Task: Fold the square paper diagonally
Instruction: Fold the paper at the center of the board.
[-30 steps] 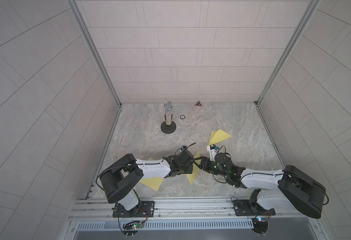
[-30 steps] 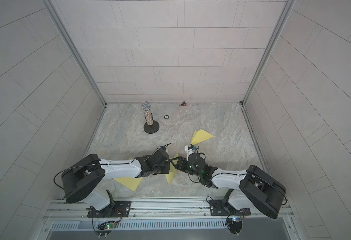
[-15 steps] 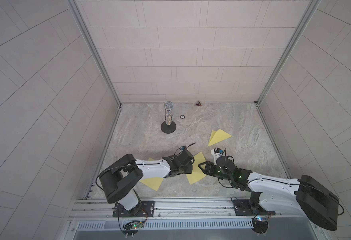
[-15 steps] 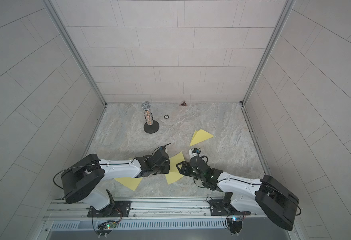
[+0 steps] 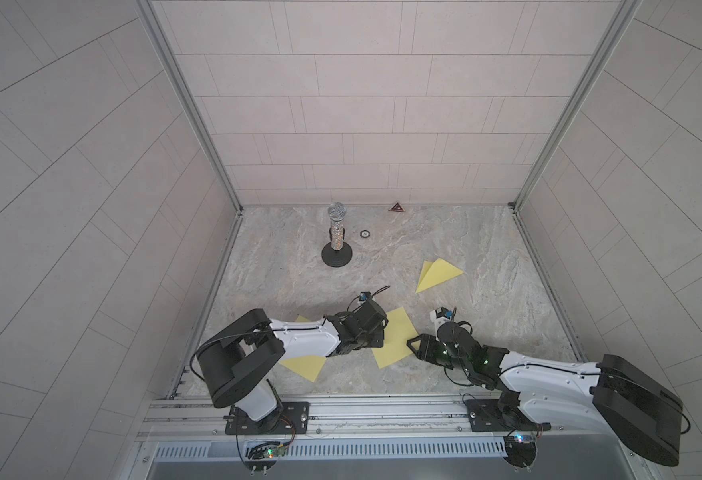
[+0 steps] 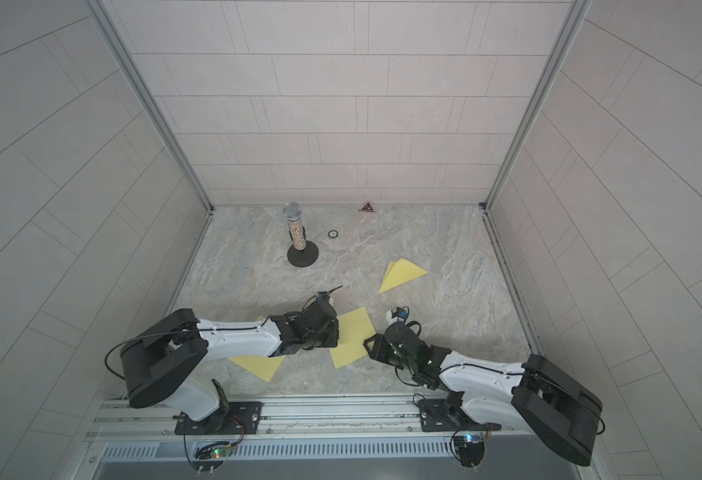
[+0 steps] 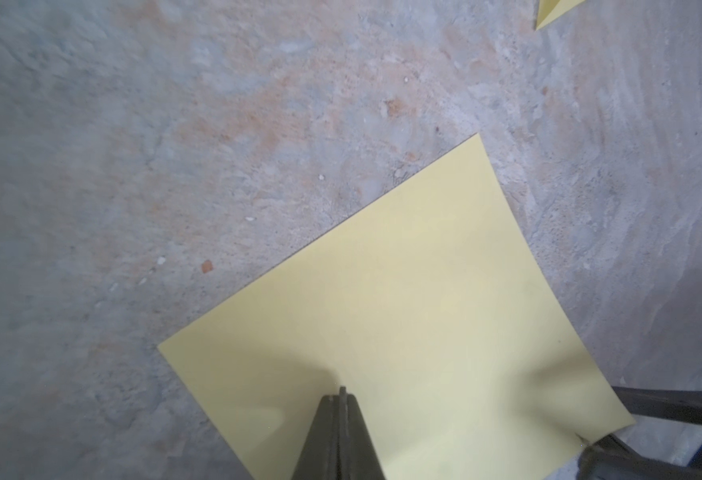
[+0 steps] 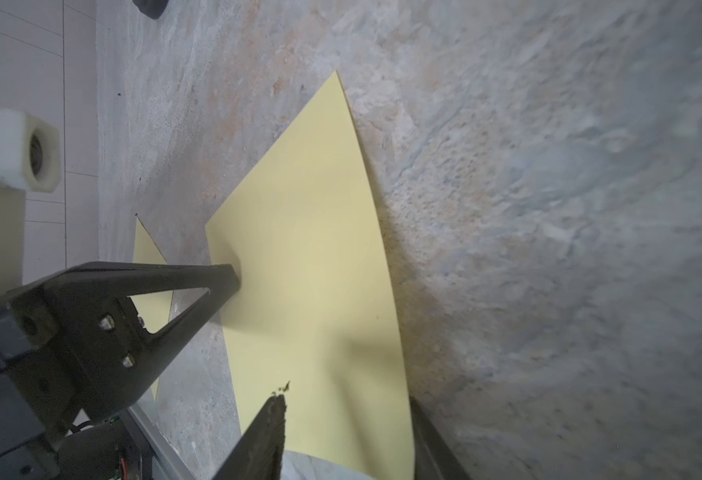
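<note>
square paper [image 5: 397, 338] is flat on the marble table [image 5: 283, 270], unfolded, no crease visible; it sits on the robot-base side of the microphone [image 5: 336, 232], shifted toward the right arm's side, well apart from it

left gripper [image 7: 343, 395]: fingers pressed together, nothing between them; tip is down on the paper's top face just inside the edge nearest the left arm [image 5: 299, 343]; looks like a pin, not a pinch

right gripper [image 8: 347, 401]: jaws spread, straddling the paper corner that points away from the microphone toward the right arm; one finger is over the top face, the other beside the edge; that corner curls up slightly off the table; cannot tell if either finger actually touches the sheet; nothing clamped

both top views agree: the two grippers face each other across the sheet, both farther from the microphone than the sheet's far corner

other items:
- folded yellow triangle [image 5: 438, 274] on the table, closer to the microphone than the square, on the right arm's side
- second folded triangle [image 5: 305, 363] partly under the left arm, farther from the microphone than the square
- small ring [image 5: 364, 234] just beside the microphone
- red triangular marker [image 5: 396, 207] beyond the microphone at the foot of the back wall
</note>
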Available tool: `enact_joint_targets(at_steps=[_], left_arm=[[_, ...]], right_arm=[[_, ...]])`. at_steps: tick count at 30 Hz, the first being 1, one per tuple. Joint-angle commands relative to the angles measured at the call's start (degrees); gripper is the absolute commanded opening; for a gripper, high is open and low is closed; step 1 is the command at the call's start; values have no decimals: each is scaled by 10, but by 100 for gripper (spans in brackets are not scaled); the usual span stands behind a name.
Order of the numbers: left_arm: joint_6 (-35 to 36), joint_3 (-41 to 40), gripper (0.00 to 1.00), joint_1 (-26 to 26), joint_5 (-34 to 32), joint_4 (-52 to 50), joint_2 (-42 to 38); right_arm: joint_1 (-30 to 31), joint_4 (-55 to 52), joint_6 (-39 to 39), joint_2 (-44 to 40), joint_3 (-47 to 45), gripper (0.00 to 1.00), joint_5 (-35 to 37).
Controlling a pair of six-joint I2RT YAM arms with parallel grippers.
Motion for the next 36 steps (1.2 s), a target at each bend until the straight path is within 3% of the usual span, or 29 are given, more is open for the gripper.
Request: enact_joint_targets(at_steps=[1, 9, 29, 34, 36], left_arm=[[-3, -22, 6, 0, -21, -51, 10], [-2, -24, 6, 0, -21, -49, 12], [-3, -27, 6, -3, -18, -41, 16], [-3, -30, 5, -4, -17, -41, 9], [0, -28, 5, -4, -14, -50, -8]], right_arm=[[5, -12, 16, -11, -7, 41, 15], [7, -36, 24, -33, -7, 28, 40], [7, -58, 35, -39, -10, 14, 69], [6, -66, 37, -40, -10, 0, 72], [4, -90, 34, -47, -1, 0, 62]])
